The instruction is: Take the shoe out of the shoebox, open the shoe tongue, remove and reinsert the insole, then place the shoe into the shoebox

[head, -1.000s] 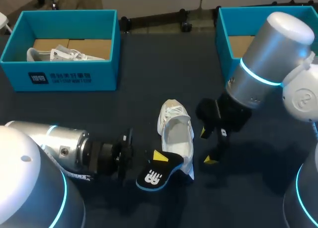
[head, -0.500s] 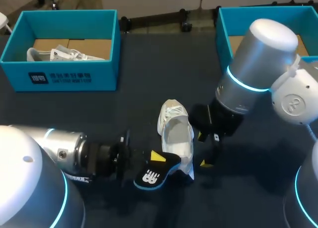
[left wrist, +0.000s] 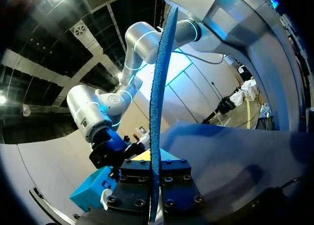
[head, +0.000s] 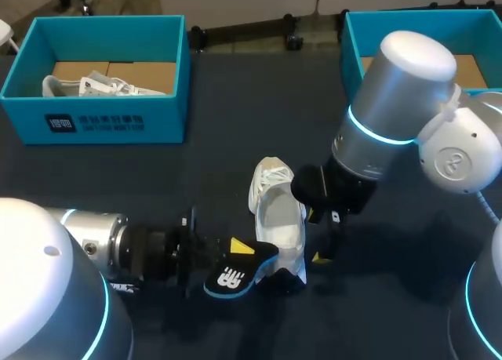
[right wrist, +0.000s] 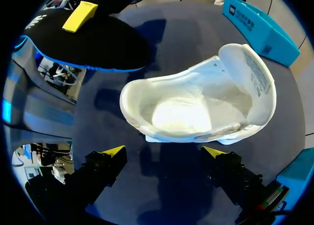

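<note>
Insole (head: 233,277) in left claw (left wrist: 154,180) (tight pinch)

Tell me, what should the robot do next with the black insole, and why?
Probably the right gripper should come down and close on the side of the shoe to steady it. The left gripper holds the insole out over one end of the shoe. The shoe lies empty, and the right gripper is open beside it.

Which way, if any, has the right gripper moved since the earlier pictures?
Yes. The right gripper has shifted leftward, closer to the white shoe, which stayed put.
</note>
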Robot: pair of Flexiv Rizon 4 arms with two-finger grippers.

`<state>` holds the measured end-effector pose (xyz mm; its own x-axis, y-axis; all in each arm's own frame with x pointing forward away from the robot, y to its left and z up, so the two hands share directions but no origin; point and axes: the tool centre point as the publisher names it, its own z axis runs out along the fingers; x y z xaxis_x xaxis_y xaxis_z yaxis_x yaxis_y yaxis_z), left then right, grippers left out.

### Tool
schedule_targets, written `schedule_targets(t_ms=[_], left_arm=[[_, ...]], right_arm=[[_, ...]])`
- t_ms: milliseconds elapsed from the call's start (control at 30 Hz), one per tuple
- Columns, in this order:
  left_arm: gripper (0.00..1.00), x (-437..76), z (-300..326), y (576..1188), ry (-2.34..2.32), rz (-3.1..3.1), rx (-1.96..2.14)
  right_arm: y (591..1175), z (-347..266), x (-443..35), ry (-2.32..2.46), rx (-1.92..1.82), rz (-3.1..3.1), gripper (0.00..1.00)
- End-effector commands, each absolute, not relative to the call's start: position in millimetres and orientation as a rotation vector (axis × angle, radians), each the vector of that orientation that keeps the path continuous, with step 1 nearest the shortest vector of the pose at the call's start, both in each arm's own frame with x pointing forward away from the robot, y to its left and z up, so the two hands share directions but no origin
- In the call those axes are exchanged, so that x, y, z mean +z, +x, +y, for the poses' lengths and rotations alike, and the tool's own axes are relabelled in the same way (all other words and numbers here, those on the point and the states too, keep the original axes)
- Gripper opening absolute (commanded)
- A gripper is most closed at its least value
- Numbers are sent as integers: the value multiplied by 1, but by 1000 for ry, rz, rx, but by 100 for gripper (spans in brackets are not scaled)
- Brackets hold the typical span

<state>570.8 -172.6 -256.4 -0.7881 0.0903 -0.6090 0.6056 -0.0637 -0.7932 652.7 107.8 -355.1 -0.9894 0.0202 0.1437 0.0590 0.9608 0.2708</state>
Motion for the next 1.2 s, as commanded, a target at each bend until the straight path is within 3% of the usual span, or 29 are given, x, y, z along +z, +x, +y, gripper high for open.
schedule_targets(t_ms=[33,1200], left_arm=[[0,-259,-181,574,755,1843,-1924],[0,-277,-217,605,713,1852,-1957]], right_arm=[[653,110,-357,-62,-411,-2973,100],[653,110,-357,-62,-411,-2973,100]])
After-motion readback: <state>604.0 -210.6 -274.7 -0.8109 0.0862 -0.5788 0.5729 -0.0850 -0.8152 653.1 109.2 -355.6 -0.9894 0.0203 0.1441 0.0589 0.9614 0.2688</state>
